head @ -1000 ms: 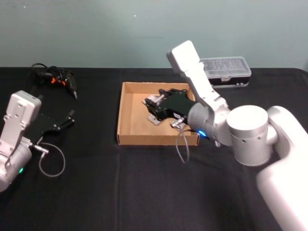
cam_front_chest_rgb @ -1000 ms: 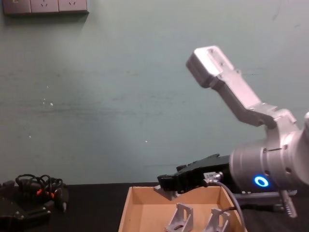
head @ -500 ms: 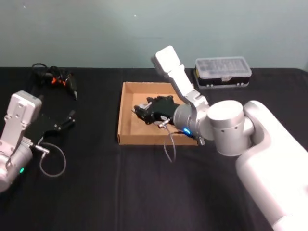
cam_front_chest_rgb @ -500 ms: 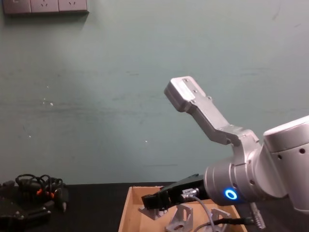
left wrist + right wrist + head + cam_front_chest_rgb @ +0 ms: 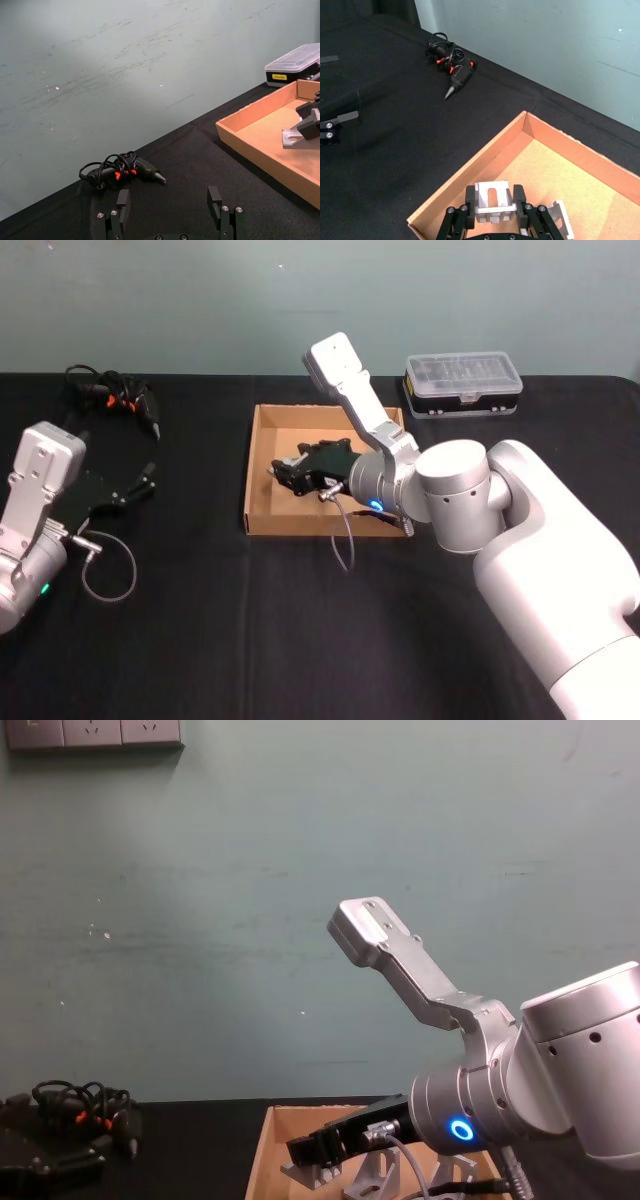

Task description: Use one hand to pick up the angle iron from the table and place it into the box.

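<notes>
— Over the box (image 5: pixel 262 476), toward its left side: right gripper (image 5: pixel 285 473), black, on the silver arm with the blue ring (image 5: pixel 460 1130). Fingers?

— Pinched on an angle iron (image 5: pixel 493 201), one finger (image 5: pixel 469 205) against each flank. Seen clearly from the right wrist, bracket upright between the pads, slotted face toward the lens.

— Touching the cardboard floor?

— Hard to say. From the chest, held bracket (image 5: pixel 303 1175) very low inside the walls; contact or a gap, cannot tell.

— Anything else in the box?

— Second angle iron (image 5: pixel 560 217) lying on the floor just beside and behind the held one, partly hidden by the fingers. From the chest, at least one more bracket (image 5: pixel 372 1178) standing on the tray floor under the arm.

— Left gripper (image 5: pixel 172 209)?

— Parked far left over the table (image 5: pixel 200 620), well apart from the box. Fingers spread wide, nothing between them.

— Rest of the table?

— Black tool with orange marks and a tangled cord (image 5: pixel 115 400) at the far left rear. Small black case with a clear lid (image 5: pixel 463 384) behind the box to the right. Loop of grey cable (image 5: pixel 108 575) beside the left arm.
</notes>
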